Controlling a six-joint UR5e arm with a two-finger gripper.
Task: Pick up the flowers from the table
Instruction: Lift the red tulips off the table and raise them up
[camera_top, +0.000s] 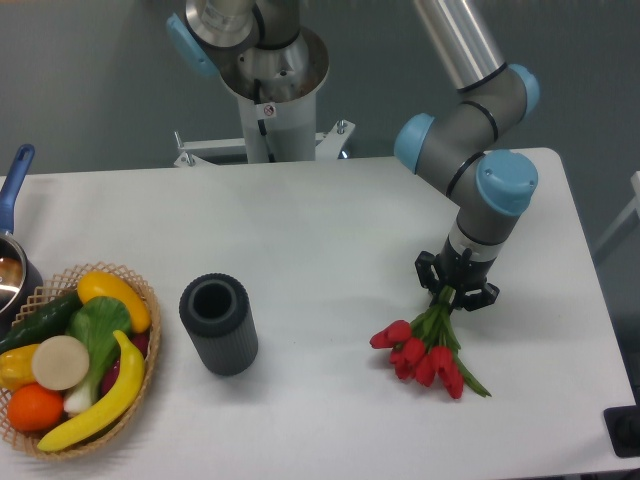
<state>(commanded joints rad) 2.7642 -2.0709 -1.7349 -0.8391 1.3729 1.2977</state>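
Note:
The flowers (422, 352), a small bunch of red tulips on green stems, lie at the right of the white table (320, 230). The red heads point toward the front left. My gripper (455, 297) points down over the stem end, and its black fingers are shut on the stems. Whether the bunch still touches the tabletop cannot be told from this view.
A dark grey ribbed cylinder vase (218, 323) stands left of the middle. A wicker basket (70, 360) of fruit and vegetables sits at the front left, with a blue-handled pot (12, 250) behind it. The robot's base (270, 70) rises behind the table's far edge.

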